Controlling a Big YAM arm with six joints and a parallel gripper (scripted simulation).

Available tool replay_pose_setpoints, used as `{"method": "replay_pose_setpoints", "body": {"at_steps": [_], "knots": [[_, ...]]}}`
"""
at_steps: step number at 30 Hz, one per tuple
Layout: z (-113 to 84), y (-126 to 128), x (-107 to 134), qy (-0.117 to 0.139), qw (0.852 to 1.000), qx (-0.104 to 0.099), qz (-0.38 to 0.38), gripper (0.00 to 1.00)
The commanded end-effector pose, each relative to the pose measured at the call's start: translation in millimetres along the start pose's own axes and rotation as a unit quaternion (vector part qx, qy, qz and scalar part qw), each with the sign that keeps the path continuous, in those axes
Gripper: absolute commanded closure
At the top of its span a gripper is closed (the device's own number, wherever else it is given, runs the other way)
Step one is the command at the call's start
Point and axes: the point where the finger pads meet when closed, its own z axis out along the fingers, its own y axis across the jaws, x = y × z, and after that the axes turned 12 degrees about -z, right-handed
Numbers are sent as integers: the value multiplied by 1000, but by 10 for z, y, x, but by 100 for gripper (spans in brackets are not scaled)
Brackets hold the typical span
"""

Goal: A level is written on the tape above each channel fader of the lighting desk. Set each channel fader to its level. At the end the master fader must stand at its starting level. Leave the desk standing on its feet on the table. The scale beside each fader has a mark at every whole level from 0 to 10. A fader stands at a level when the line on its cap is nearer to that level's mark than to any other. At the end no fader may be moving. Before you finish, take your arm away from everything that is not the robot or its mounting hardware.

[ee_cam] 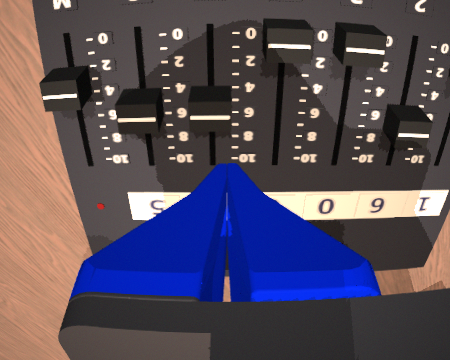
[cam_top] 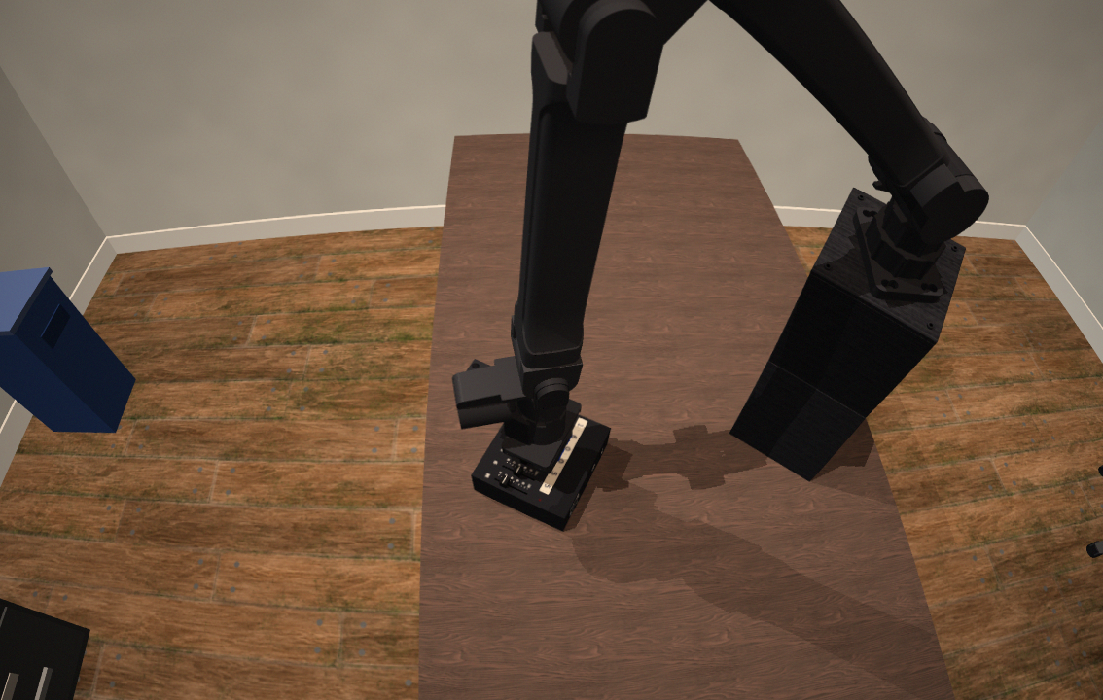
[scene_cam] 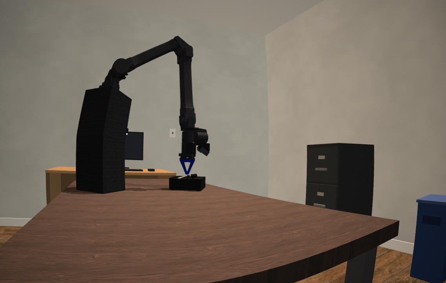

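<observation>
The black lighting desk (cam_top: 582,474) (scene_cam: 186,183) (ee_cam: 385,240) stands flat on the table (cam_top: 668,566) (scene_cam: 182,228). In the wrist view it shows upside down. My gripper (scene_cam: 186,172) (ee_cam: 227,179) has blue fingers and is shut on nothing. Its tip sits at the level-10 end of channel 5's slot, a short gap from the channel 5 cap (ee_cam: 211,107), whose line is near 6. The master cap (ee_cam: 65,88) stands between 4 and 5. The channel 6 cap (ee_cam: 140,110) is near 6, the channel 4 cap (ee_cam: 288,40) and channel 3 cap (ee_cam: 361,43) near 1, and the channel 2 cap (ee_cam: 407,127) near 8. The fingers hide part of the tape (ee_cam: 385,204).
The arm's tall black pedestal (cam_top: 834,366) (scene_cam: 99,140) stands on the table beside the desk. A blue bin (cam_top: 33,348) (scene_cam: 434,236) and a filing cabinet (scene_cam: 339,177) stand on the floor, off the table.
</observation>
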Motion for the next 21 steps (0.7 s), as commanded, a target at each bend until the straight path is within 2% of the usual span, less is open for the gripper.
{"method": "replay_pose_setpoints", "body": {"at_steps": [1,7,12,14,16,21], "knots": [[-250,20,-167,-16,1000,-5,0,100],[-414,47,-145,-16,1000,-6,-3,100],[-463,28,-153,-16,1000,-6,0,100],[-473,39,-147,-16,1000,-6,-1,100],[-404,20,-83,-10,1000,-3,-2,100],[-403,42,-126,-13,1000,-5,-3,100]]}}
